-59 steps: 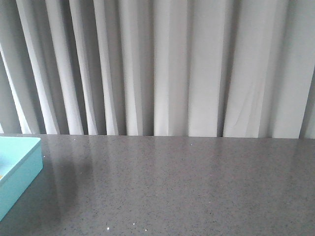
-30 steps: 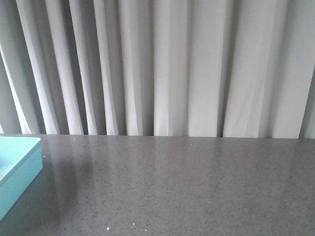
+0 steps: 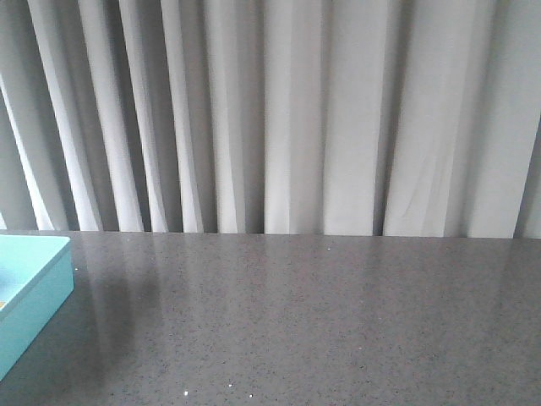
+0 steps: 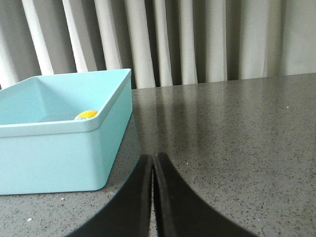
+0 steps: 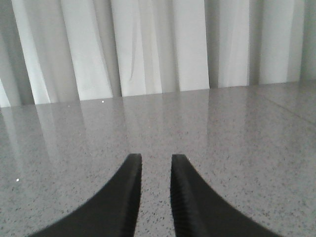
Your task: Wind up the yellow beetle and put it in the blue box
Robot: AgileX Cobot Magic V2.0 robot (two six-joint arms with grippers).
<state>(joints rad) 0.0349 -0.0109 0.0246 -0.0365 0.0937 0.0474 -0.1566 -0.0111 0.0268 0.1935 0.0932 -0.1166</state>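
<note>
Large light turquoise-blue rectangular plastic box (image 4: pixel 54 131) stands on the speckled dark grey stone counter (image 4: pixel 237 128), at the left edge in the front view (image 3: pixel 25 288). A small bright yellow rounded patch, judged to be the yellow beetle toy car (image 4: pixel 86 115), shows just over the near rim, inside the box against its right-hand wall; most of it hidden. Left pincer (image 4: pixel 153 165): black fingers pressed together, clenched on nothing, low over the counter just beside the box. Right pincer (image 5: pixel 156 165): narrow gap between the fingers, holding nothing, well apart from the box. Pleated white curtain (image 3: pixel 287 118) behind.

Judgement: storing looks done; winding cannot be confirmed. To finish well, lift both arms clear without nudging the box wall
</note>
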